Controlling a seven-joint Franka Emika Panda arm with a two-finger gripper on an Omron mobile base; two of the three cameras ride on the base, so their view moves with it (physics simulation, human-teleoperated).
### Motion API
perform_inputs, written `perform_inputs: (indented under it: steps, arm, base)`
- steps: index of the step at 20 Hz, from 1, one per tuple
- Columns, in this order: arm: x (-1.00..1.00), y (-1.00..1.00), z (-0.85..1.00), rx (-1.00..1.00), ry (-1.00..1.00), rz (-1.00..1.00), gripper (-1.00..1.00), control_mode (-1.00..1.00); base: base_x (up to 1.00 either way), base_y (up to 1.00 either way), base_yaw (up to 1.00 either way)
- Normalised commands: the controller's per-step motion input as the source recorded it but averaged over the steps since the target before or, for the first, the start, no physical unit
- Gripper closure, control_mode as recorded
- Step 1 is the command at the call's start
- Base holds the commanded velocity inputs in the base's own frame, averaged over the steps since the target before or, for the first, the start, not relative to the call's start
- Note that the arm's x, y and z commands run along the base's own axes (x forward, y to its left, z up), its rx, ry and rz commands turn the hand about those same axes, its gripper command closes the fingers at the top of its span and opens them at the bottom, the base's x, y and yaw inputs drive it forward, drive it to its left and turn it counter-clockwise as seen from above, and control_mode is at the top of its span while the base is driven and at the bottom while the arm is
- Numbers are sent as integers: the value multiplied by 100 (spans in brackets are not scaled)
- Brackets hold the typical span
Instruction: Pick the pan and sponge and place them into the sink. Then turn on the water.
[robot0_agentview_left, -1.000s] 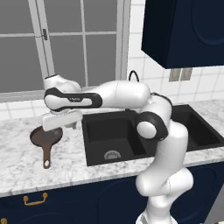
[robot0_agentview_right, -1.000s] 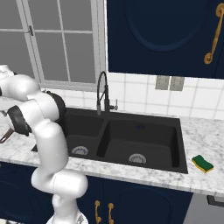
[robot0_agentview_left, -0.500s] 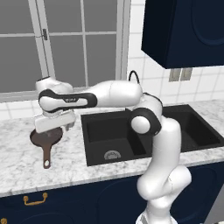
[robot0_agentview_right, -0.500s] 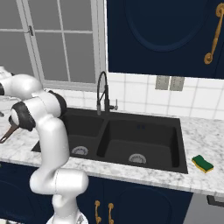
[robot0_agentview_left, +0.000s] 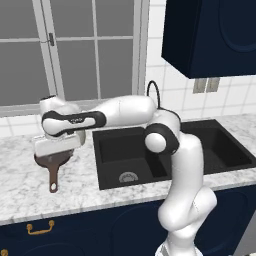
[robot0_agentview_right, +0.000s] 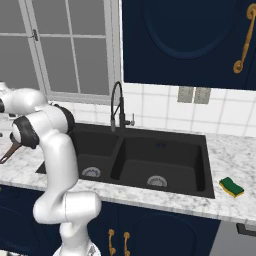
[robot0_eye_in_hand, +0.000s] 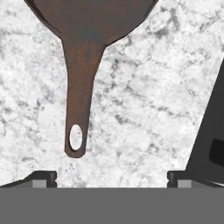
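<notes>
We are looking at the pan (robot0_eye_in_hand: 83, 26) lying flat on the marble counter (robot0_eye_in_hand: 144, 109) directly below our gripper (robot0_eye_in_hand: 111, 177), its handle (robot0_eye_in_hand: 79, 96) running down toward the space between our fingertips (robot0_eye_in_hand: 43, 178), which are standing wide apart and holding nothing. The sink (robot0_agentview_left: 150, 155) is lying just to the right of our gripper, set into the same counter with its faucet (robot0_agentview_right: 117, 107) rising at the back. The sponge (robot0_agentview_right: 231, 186) is resting well away from us, on the counter past the sink's far right end.
</notes>
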Motion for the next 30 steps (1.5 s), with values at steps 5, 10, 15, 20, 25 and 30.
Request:
perform_inputs:
  steps: [5, 10, 15, 20, 25, 30]
  arm:
    - [8, 3, -17, -5, 0, -5, -100, -100]
    - [13, 14, -28, -2, -6, 0, -100, -100]
    - [5, 27, -23, 0, -3, -1, -100, -100]
    - [7, 22, -23, 0, 0, 0, -100, -100]
    - [13, 13, -25, 0, 0, 0, -100, -100]
    - [11, 8, -23, 0, 0, 0, -100, -100]
  base:
    - [0, 0, 0]
    - [0, 0, 0]
    - [0, 0, 0]
    - [0, 0, 0]
    - [0, 0, 0]
    - [0, 0, 0]
